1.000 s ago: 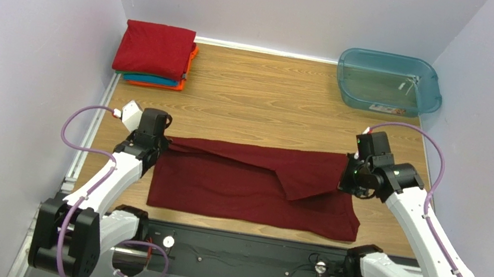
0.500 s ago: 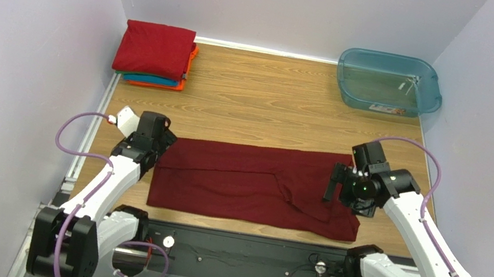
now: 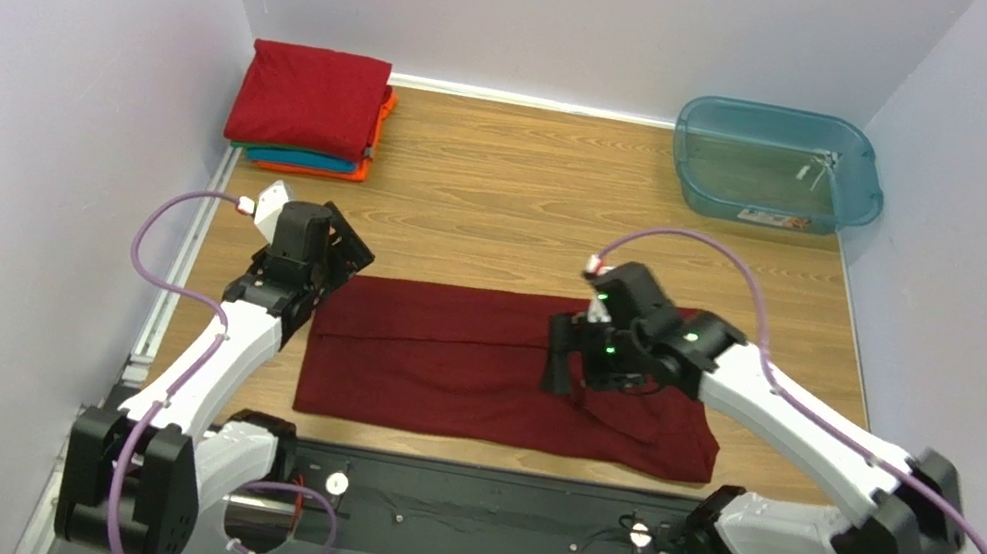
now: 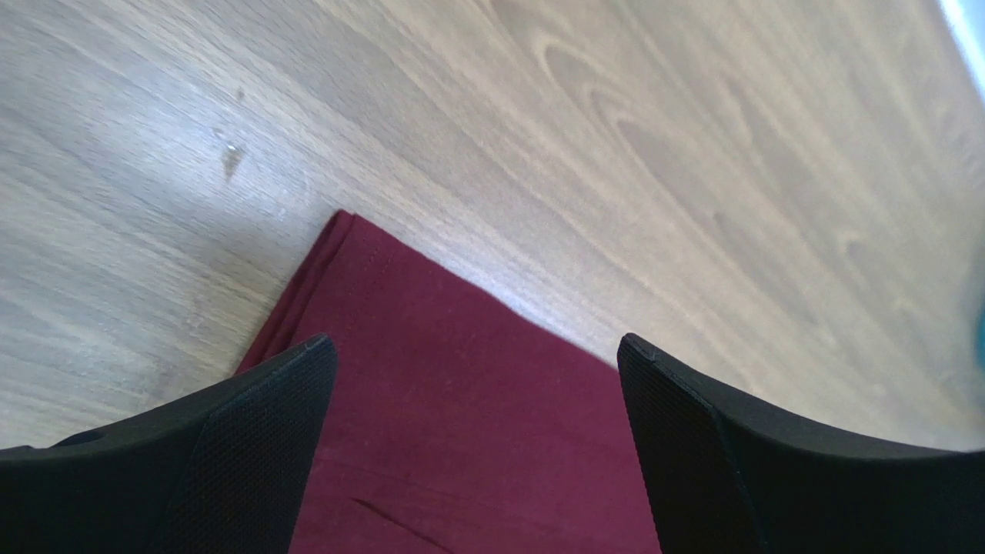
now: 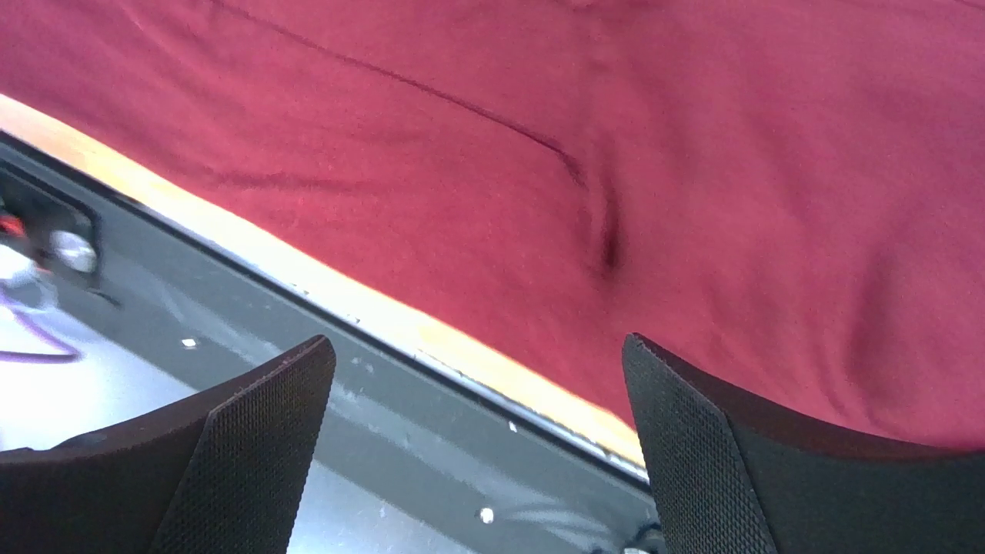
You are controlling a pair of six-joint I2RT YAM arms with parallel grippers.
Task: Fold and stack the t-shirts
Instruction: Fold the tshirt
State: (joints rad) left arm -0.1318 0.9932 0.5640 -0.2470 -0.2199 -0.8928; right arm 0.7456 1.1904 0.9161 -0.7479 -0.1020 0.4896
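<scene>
Maroon shirt point(image 3: 469, 364) lies flat as a long folded band near the table's point(image 3: 525, 222) front edge; left gripper point(image 3: 340, 247) at its left end and right gripper point(image 3: 568, 357) over its middle, both spread wide and empty, probably positioned for a crosswise fold.

maroon t-shirt point(image 5: 717, 173) w/ crease, jaws apart, table edge point(image 5: 382, 314)

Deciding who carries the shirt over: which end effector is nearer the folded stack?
Left. The left end effector sits at the maroon shirt's far-left corner, in front of the stack; the right end effector hovers over the shirt's right half, farther away.
</scene>
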